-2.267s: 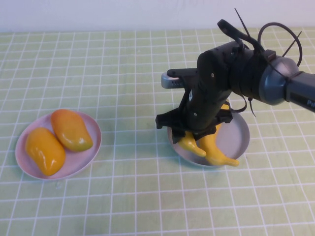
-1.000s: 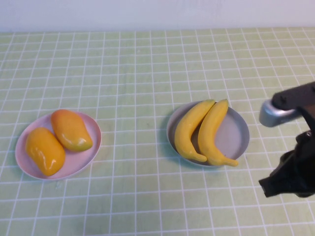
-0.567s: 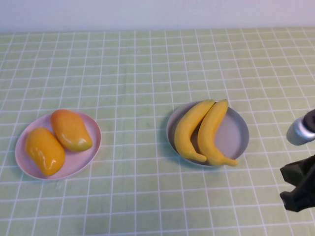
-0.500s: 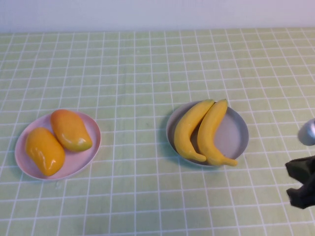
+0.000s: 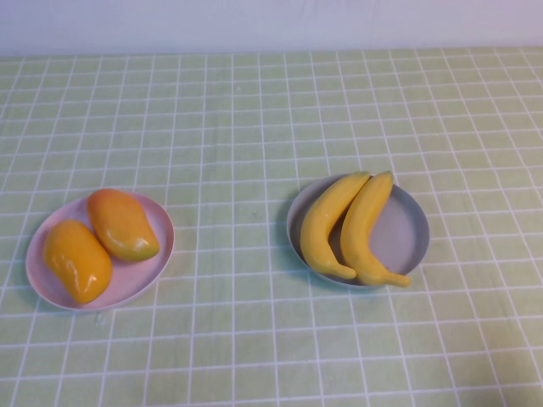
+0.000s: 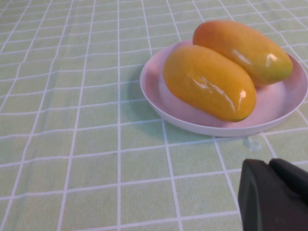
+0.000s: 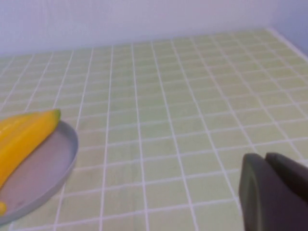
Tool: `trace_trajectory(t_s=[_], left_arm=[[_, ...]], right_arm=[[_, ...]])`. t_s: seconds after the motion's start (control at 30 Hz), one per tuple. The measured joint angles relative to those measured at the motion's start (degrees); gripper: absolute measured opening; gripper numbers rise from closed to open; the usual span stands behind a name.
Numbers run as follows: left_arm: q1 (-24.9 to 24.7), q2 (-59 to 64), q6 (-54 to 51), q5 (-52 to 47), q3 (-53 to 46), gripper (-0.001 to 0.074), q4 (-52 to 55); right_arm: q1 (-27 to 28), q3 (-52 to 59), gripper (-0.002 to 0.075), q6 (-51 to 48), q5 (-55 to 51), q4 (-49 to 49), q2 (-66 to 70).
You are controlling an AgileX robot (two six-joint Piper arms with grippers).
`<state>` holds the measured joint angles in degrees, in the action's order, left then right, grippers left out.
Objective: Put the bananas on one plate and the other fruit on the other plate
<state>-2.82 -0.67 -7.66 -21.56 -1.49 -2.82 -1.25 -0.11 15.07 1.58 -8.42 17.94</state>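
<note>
Two yellow bananas (image 5: 327, 222) lie side by side on the grey-blue plate (image 5: 404, 231) at centre right of the high view. Two orange-yellow mangoes (image 5: 77, 259) lie on the pale pink plate (image 5: 161, 253) at the left. Neither arm shows in the high view. My left gripper (image 6: 269, 163) is shut and empty, low over the cloth, close to the pink plate (image 6: 281, 103) and its mangoes (image 6: 207, 82). My right gripper (image 7: 265, 156) is shut and empty, off to the side of the grey-blue plate (image 7: 50, 161), where a banana (image 7: 24, 134) shows.
A green cloth with a white grid (image 5: 246, 127) covers the whole table. A pale wall (image 5: 254, 21) runs along the far edge. Nothing else stands on the cloth.
My right arm was over the grey-blue plate with the bananas under it. It has drawn back to the right and out of the high view, leaving both bananas on the plate.
</note>
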Motion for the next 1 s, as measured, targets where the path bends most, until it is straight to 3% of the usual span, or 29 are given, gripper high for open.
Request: trace_trajectory(t_s=[0.37, 0.77, 1.0], left_arm=[[0.0, 0.0, 0.0, 0.0, 0.0, -0.0004, 0.0], [0.0, 0.0, 0.0, 0.0, 0.0, -0.0004, 0.0], [0.0, 0.0, 0.0, 0.0, 0.0, -0.0004, 0.0]], right_arm=[[2.34, 1.45, -0.0015, 0.0, -9.27, 0.0, -17.24], [1.78, 1.53, -0.0015, -0.45, -14.25, 0.9, -18.33], [1.78, 1.53, -0.0015, -18.08, -18.86, 13.68, -18.33]])
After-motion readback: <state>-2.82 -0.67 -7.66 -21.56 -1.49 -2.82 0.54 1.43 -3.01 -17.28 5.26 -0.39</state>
